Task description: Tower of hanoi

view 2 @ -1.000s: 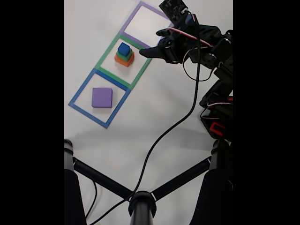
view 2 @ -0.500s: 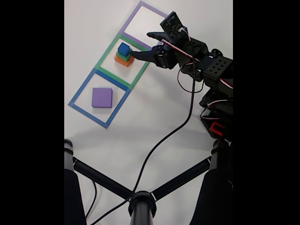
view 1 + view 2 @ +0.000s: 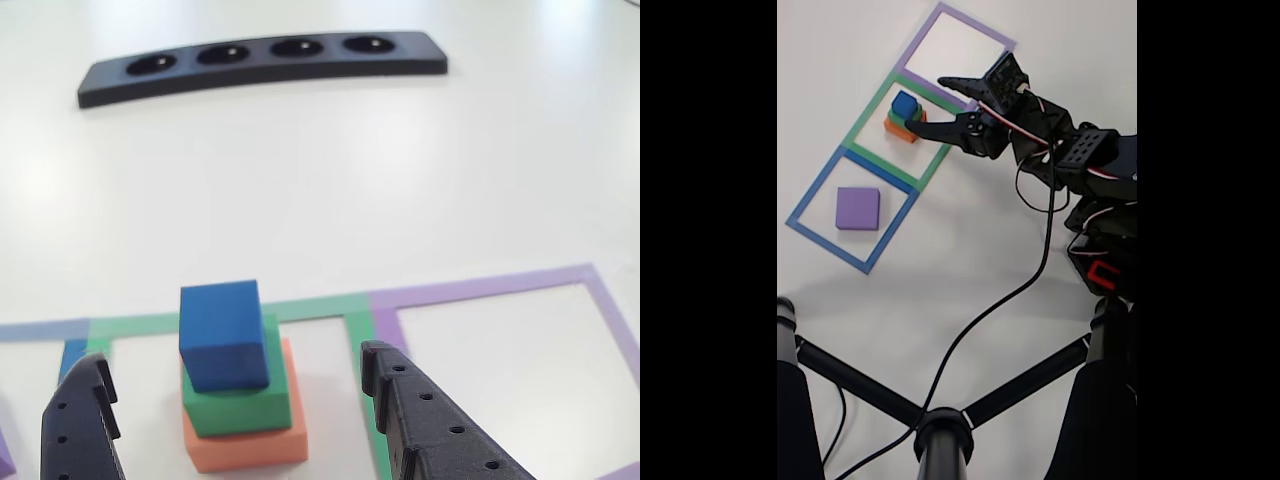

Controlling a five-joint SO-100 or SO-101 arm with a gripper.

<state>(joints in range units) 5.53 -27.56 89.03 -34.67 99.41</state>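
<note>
A stack of three foam blocks stands inside the green tape square (image 3: 865,136): blue cube (image 3: 222,335) on top, green block (image 3: 238,400) under it, salmon-orange block (image 3: 248,445) at the bottom. In the fixed view the stack's blue cube (image 3: 904,103) sits just left of my gripper (image 3: 927,105). The flat purple block (image 3: 857,208) lies alone in the blue tape square (image 3: 808,203). My gripper (image 3: 235,360) is open, one black finger (image 3: 80,425) left of the stack and the other right of it, neither touching it.
To the right of the stack lies the purple tape square (image 3: 600,290), with nothing in it. A black curved bar (image 3: 260,62) with several holes lies at the far side. Black stand legs (image 3: 940,430) and a cable (image 3: 990,290) cross the near table.
The arm has reached down and left towards the stack. The open gripper, earlier above and to the right of it, now straddles it. The blocks have not moved.
</note>
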